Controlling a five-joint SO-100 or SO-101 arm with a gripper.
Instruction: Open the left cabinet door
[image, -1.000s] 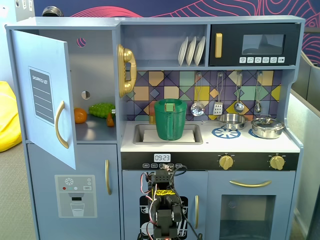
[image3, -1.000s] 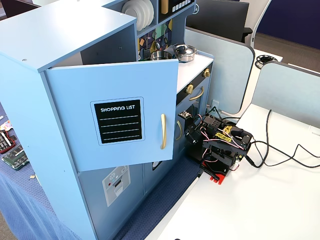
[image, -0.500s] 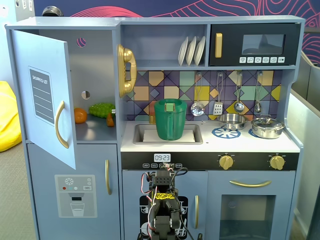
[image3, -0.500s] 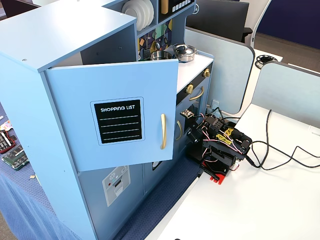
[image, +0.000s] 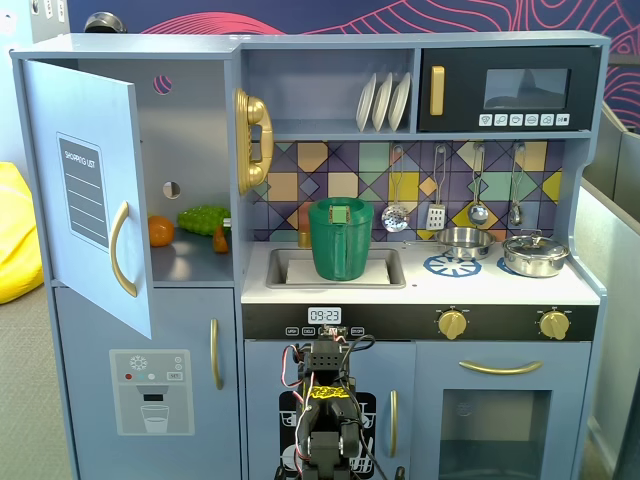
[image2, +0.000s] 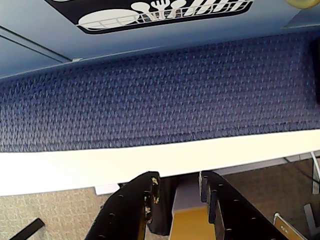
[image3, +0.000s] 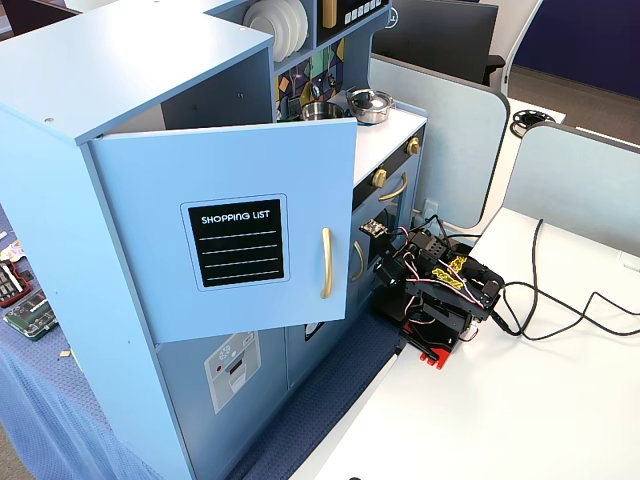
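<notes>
The left cabinet door (image: 85, 190), blue-grey with a black "SHOPPING LIST" panel and a curved gold handle (image: 122, 250), stands swung open to the left in both fixed views (image3: 230, 240). The open compartment shows an orange (image: 161, 230) and green toy food (image: 203, 219). My arm (image3: 435, 290) is folded low in front of the kitchen's base, well below and to the right of the door. In the wrist view my gripper (image2: 179, 177) has its jaws a little apart with nothing between them, over the edge of a white table (image2: 100, 162).
A blue mat (image2: 160, 95) lies between the table edge and the small dish-rack door (image2: 165, 10). The water-dispenser door (image: 150, 390) is shut below the open door. A green pitcher (image: 340, 240) stands in the sink. Cables (image3: 560, 300) trail across the white table.
</notes>
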